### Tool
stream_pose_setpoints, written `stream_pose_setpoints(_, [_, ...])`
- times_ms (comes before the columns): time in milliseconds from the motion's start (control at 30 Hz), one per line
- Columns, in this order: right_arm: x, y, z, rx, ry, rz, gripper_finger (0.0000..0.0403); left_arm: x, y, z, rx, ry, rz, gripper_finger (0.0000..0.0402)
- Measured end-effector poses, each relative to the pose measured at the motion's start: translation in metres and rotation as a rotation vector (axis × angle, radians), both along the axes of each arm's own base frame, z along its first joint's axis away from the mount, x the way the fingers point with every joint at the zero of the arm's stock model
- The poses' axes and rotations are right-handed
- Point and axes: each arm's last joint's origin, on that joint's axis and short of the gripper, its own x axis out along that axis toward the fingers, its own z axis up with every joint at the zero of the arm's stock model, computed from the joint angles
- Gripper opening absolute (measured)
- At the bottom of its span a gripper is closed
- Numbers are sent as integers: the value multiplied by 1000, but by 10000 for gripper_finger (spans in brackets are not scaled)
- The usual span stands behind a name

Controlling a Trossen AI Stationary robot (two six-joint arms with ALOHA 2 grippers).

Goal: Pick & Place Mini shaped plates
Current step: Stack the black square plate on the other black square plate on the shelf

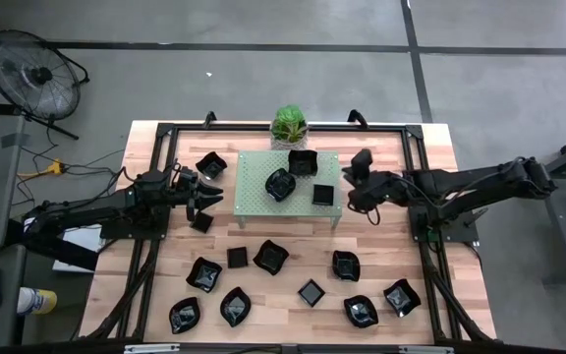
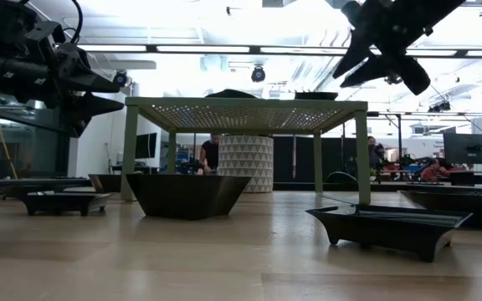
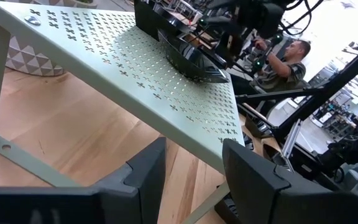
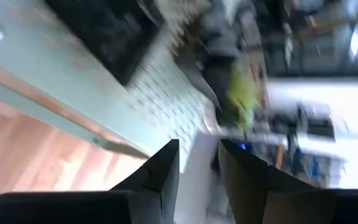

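glossy black plates (image 1: pixel 270 257), smooth, plastic or glazed, can't tell which. pale green rack (image 3: pixel 160 81) of matt painted sheet metal, punched with small cross holes. table (image 1: pixel 155 287) of light wood planks, smooth satin finish, dark metal frame round it. matt black grippers (image 3: pixel 194 177), hard plastic look.
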Motion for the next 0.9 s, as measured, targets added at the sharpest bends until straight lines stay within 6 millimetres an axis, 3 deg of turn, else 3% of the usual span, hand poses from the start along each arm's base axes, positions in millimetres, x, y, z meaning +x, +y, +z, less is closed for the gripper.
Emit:
stream_pose_setpoints(300, [-13,-4,5,160,-293,-364,108,0,0,0,0,0,0,156])
stream_pose_setpoints(567, [-24,-3,10,641,-589,-515,108,0,0,0,0,0,-1,156])
stream_pose_setpoints(900, [-30,3,-2,1229,-490,-672,108,0,0,0,0,0,-5,156])
